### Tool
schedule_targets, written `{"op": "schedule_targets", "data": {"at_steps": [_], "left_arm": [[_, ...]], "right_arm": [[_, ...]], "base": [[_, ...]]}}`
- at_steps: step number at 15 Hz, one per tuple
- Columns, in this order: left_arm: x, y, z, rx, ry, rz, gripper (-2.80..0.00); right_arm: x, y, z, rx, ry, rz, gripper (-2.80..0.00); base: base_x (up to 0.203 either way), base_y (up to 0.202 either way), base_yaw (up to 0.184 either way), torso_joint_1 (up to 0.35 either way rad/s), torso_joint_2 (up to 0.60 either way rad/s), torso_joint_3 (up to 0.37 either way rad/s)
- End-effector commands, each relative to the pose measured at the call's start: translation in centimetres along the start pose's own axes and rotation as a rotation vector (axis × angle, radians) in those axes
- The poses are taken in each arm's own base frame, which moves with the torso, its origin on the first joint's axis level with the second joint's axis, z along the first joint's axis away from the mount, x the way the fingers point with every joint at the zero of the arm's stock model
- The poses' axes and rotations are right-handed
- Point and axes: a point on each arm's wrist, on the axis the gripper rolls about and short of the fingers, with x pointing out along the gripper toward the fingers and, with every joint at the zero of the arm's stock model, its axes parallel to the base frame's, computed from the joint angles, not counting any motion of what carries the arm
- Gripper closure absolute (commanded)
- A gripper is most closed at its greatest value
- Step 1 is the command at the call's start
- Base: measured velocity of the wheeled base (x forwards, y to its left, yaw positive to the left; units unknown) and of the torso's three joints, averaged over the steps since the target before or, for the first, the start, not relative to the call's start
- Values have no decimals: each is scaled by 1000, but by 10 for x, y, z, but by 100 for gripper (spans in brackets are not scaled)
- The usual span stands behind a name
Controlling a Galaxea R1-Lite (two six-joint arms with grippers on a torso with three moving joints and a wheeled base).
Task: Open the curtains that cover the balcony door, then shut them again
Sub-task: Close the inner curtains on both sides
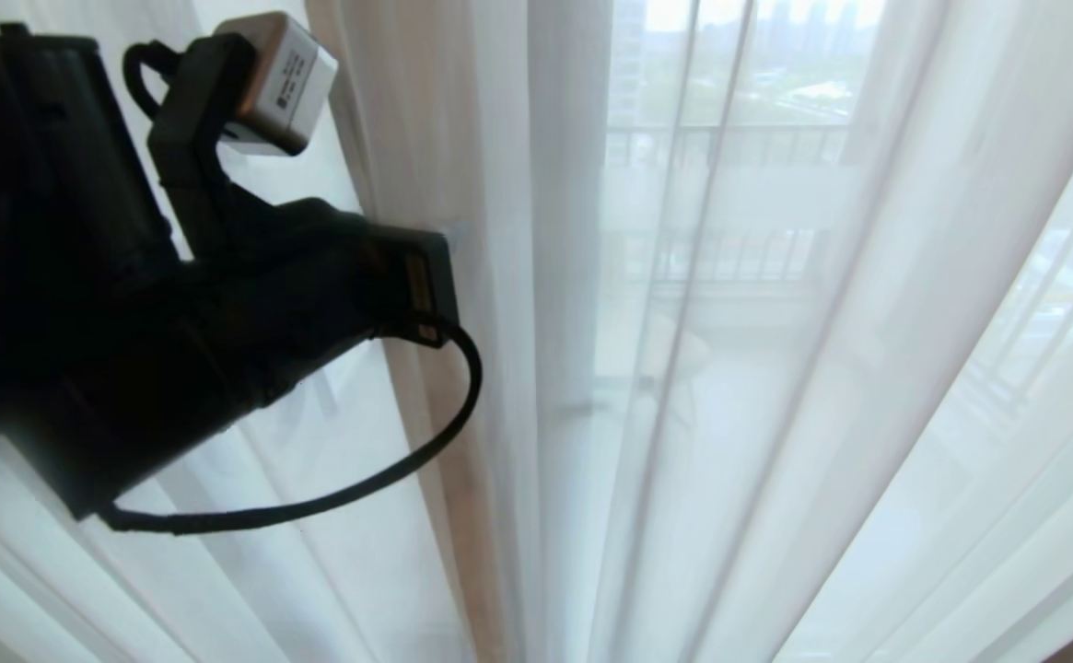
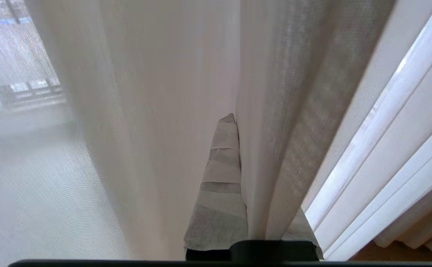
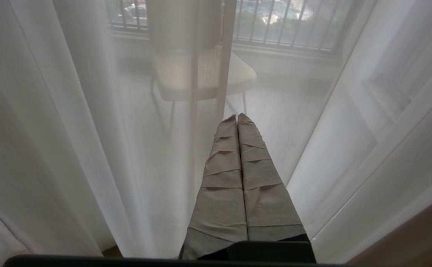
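Sheer white curtains (image 1: 868, 368) in long folds fill the head view, with a denser beige fold (image 1: 435, 120) left of centre. My left arm reaches in from the left, and the left gripper (image 1: 456, 232) sits at that fold. In the left wrist view the left gripper (image 2: 243, 128) is shut on a pleat of the curtains (image 2: 275, 129). One taped finger (image 2: 219, 174) shows beside the pleat; the other is under the cloth. My right gripper (image 3: 237, 118) is shut and empty, pointing at the sheer curtains (image 3: 71, 129). The balcony door is hidden behind the cloth.
Through the sheer cloth a balcony railing (image 1: 729, 138) and a pale chair (image 3: 201, 74) show dimly. Brown wooden floor (image 3: 416, 237) lies at the curtain's foot. A black cable (image 1: 389, 479) loops under my left wrist.
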Motion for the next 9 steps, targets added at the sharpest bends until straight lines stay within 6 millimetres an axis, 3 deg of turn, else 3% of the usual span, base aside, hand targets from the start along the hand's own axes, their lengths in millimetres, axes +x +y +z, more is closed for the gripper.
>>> {"op": "schedule_targets", "data": {"at_steps": [1, 9], "left_arm": [[-4, 6, 1, -2, -4, 18, 0], [8, 18, 3, -3, -6, 62, 0]], "right_arm": [[0, 0, 0, -1, -1, 1, 0], [0, 0, 0, -1, -1, 1, 0]], "base": [[0, 0, 0, 0, 0, 0], [0, 0, 0, 0, 0, 0]]}}
